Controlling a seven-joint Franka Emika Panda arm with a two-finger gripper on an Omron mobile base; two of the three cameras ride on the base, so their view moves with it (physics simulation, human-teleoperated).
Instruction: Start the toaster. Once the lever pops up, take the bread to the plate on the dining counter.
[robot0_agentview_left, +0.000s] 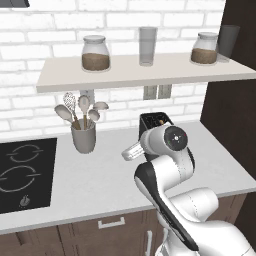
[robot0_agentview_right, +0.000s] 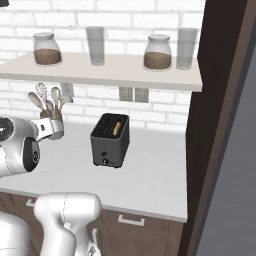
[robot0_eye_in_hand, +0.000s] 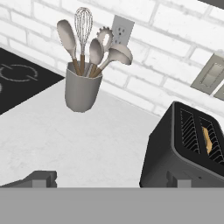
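The dark grey toaster (robot0_agentview_right: 109, 141) stands on the white worktop, its narrow front face towards me. Low on that face sits the small black lever (robot0_agentview_right: 105, 161). A pale tan slice of bread (robot0_agentview_right: 117, 127) stands sunk in the right slot, and its edge (robot0_eye_in_hand: 208, 140) also appears in the hand view. My gripper (robot0_eye_in_hand: 110, 180) hovers above the worktop, left of the toaster (robot0_eye_in_hand: 183, 153) and apart from it. It is open, with its fingertips (robot0_eye_in_hand: 43, 178) wide apart and nothing between them. The arm partly hides the toaster (robot0_agentview_left: 154, 119) in the left base view. The plate and dining counter are out of view.
A grey crock of utensils (robot0_agentview_left: 83, 135) stands left of the toaster. The black cooktop (robot0_agentview_left: 25, 172) lies further left. A shelf (robot0_agentview_left: 140, 72) with jars and glasses hangs overhead. A dark tall cabinet (robot0_agentview_right: 220, 125) closes off the right side.
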